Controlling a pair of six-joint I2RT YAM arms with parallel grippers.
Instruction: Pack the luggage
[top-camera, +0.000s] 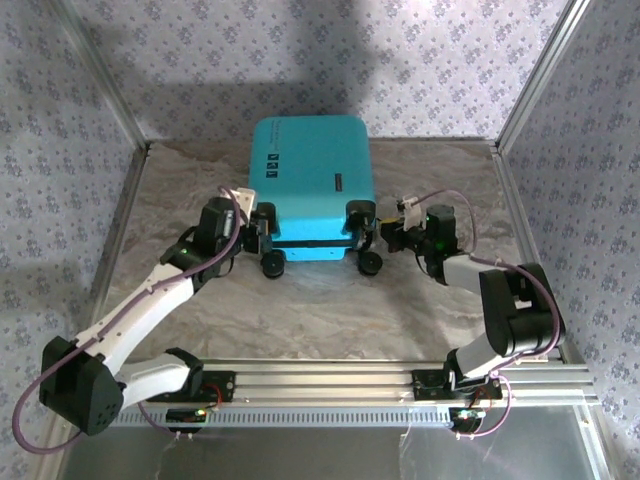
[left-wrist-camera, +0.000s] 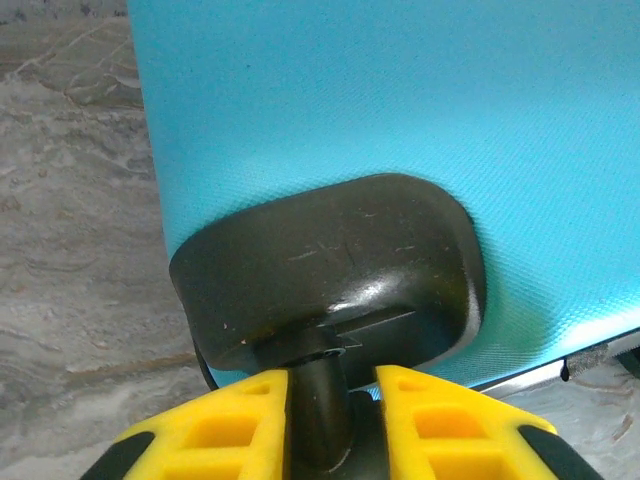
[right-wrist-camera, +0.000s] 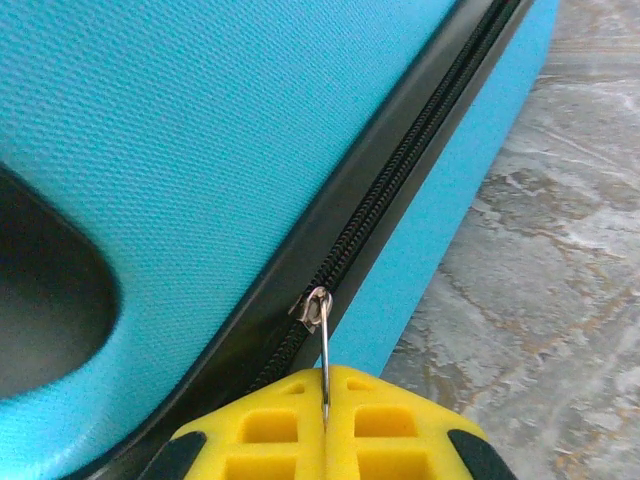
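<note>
Top external view: turquoise luggage (top-camera: 310, 170) lies flat and closed, long axis 12-to-6, black wheels (top-camera: 271, 265) at 6. Left gripper (left-wrist-camera: 330, 385) clamps a wheel post (left-wrist-camera: 318, 410); right gripper (right-wrist-camera: 325, 385) pinches the zipper pull (right-wrist-camera: 323, 345).

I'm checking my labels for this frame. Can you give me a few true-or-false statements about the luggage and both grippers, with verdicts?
1. The luggage lies closed on the table. True.
2. The right gripper pinches the zipper pull. True.
3. The left gripper holds the luggage's carry handle. False: its fingers close on the stem of a black wheel mount.
4. The luggage stands upright on its wheels. False: it lies flat, with its wheeled end toward the arms.
</note>
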